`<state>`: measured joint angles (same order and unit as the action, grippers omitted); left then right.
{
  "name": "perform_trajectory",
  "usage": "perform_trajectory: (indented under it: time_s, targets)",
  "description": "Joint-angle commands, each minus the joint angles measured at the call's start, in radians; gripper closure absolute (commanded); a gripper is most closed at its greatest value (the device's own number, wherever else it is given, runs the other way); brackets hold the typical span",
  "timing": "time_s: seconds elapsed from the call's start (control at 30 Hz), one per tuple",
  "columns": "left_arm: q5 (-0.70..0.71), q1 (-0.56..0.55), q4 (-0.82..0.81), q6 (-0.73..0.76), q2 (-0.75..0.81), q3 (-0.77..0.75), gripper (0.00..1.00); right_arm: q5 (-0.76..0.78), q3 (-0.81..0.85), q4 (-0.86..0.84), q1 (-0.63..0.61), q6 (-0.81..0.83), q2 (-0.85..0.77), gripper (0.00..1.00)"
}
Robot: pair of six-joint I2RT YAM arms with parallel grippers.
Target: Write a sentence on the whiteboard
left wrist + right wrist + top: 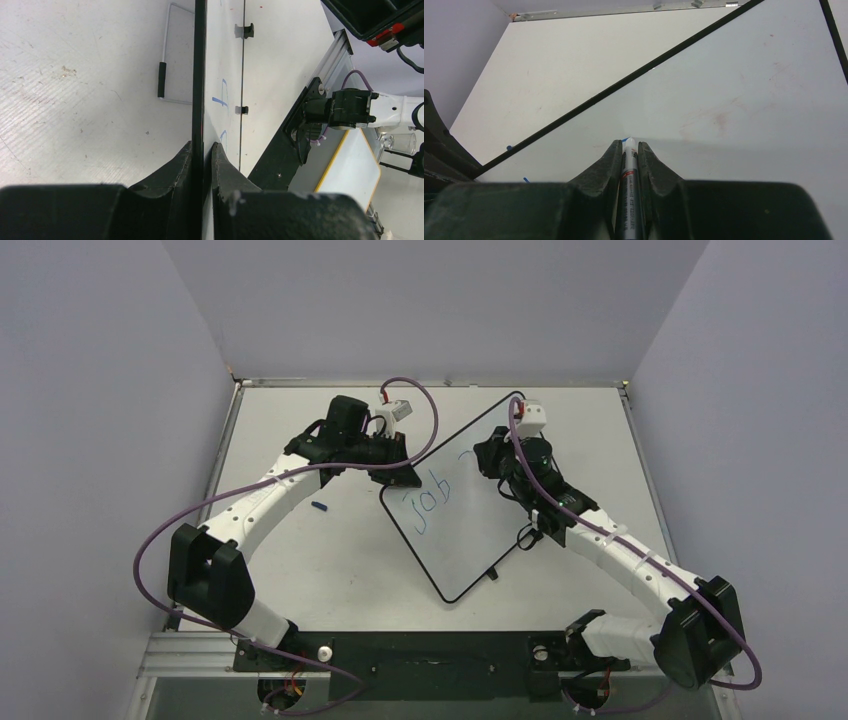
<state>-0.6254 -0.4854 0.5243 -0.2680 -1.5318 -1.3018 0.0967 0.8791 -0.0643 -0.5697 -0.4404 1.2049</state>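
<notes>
The whiteboard (470, 545) is held up at a tilt, turned like a diamond, over the middle of the table. Blue lettering, the sentence (430, 502), reads roughly "job" near its left corner. My left gripper (398, 477) is shut on the board's black left edge; in the left wrist view the fingers (202, 146) pinch that edge, with the white face (225, 45) and blue strokes (220, 101) beyond. My right gripper (492, 462) hovers over the upper part of the board, shut on a grey marker (630, 172). The marker's tip touches the whiteboard (734, 110).
A small blue cap (320, 506) lies on the table left of the board. A thin wire frame with a black sleeve (161, 80) rests on the table beside the board's edge. Grey walls close in on three sides behind a metal rail (430, 383).
</notes>
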Motion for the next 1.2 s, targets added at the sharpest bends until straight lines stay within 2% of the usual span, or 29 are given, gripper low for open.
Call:
perform_trajectory:
  time_s: [0.0,0.47,1.17]
  targets:
    - [0.138,-0.004,0.077,0.098,0.019,0.019,1.0,-0.01,0.015,-0.016,0.005,-0.02,0.005,1.0]
    - [0.139,-0.004,0.077,0.098,0.021,0.018,1.0,-0.055,-0.055,-0.002,0.005,-0.056,-0.037,1.0]
    - [0.141,-0.004,0.077,0.098,0.031,0.02,1.0,-0.028,-0.126,0.059,0.005,-0.048,-0.109,1.0]
